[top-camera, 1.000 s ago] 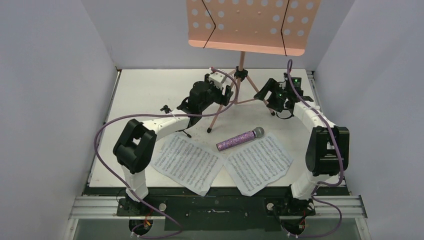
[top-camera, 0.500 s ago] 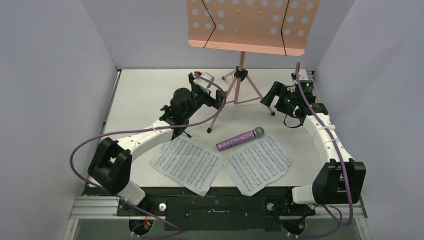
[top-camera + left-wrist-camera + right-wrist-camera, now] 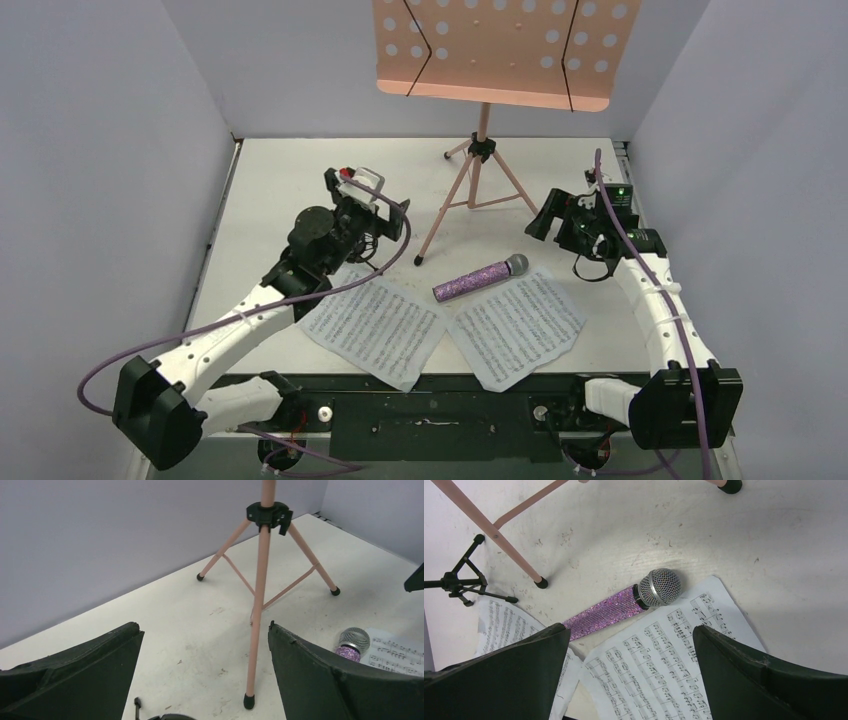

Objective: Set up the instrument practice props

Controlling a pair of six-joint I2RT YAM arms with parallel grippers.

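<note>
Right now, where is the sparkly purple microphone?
In the overhead view, the microphone lies flat near the middle of the table, along the far edges of the two music pages, just in front of the pink stand's nearest leg.

White table: pink music stand, microphone, small black tripod, sheet-music page, second page.

Both arms pulled back from the music stand and now stretch out lower. L hand went from right by the stand's post to well left of it, fingers spread wide. R hand backed off the stand's right leg toward the microphone, also opened fully.
</note>
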